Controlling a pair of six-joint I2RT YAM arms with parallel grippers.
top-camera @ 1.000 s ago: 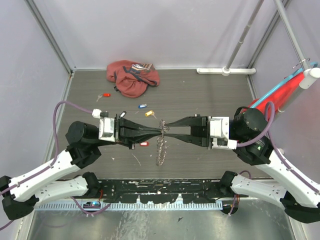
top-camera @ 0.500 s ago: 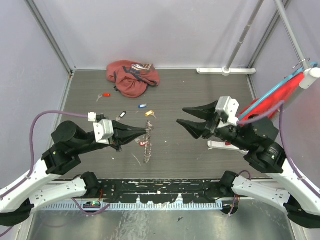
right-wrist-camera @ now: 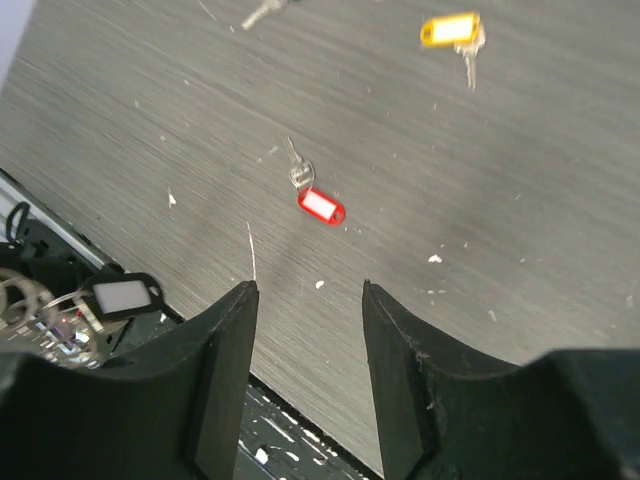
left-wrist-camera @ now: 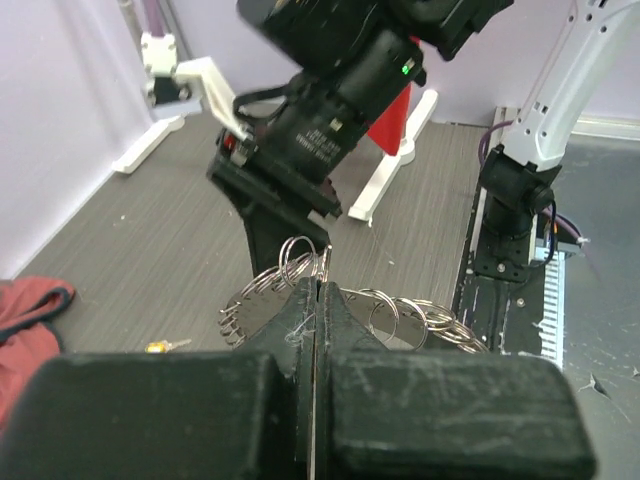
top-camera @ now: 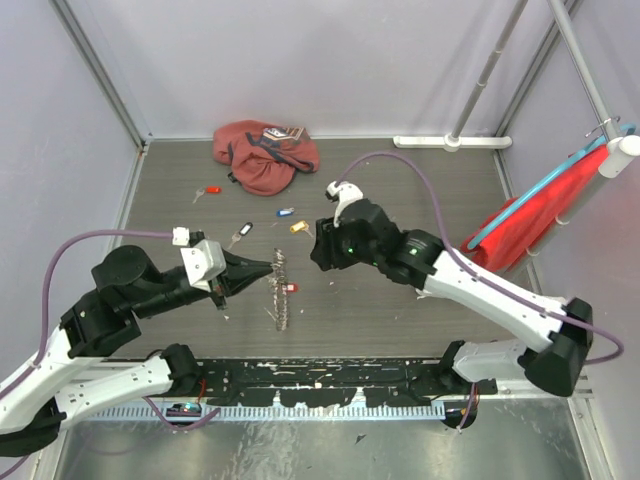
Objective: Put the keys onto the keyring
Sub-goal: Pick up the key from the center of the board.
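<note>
My left gripper (top-camera: 266, 268) is shut on the keyring (top-camera: 280, 292), a bunch of silver rings dangling from its tips high above the table. In the left wrist view the closed jaws (left-wrist-camera: 315, 284) pinch the rings (left-wrist-camera: 405, 315). My right gripper (top-camera: 322, 258) is open and empty, pointing down at the table to the right of the keyring. In the right wrist view its jaws (right-wrist-camera: 307, 287) hang above a red-headed key (right-wrist-camera: 320, 205). That key (top-camera: 291, 288) lies beside the keyring. Yellow (top-camera: 298, 227), blue (top-camera: 285, 212), black (top-camera: 243, 230) and another red key (top-camera: 212, 189) lie farther back.
A reddish-pink cloth bag (top-camera: 265, 155) lies at the back. A red cloth on a pole (top-camera: 520, 225) leans at the right wall. A white pole base (top-camera: 450, 142) sits at the back right. A black rail (top-camera: 320, 380) runs along the near edge.
My right gripper let go of the keyring, opened and moved lower, tilting down over the red key. My left gripper kept the keyring and carried it left and nearer.
</note>
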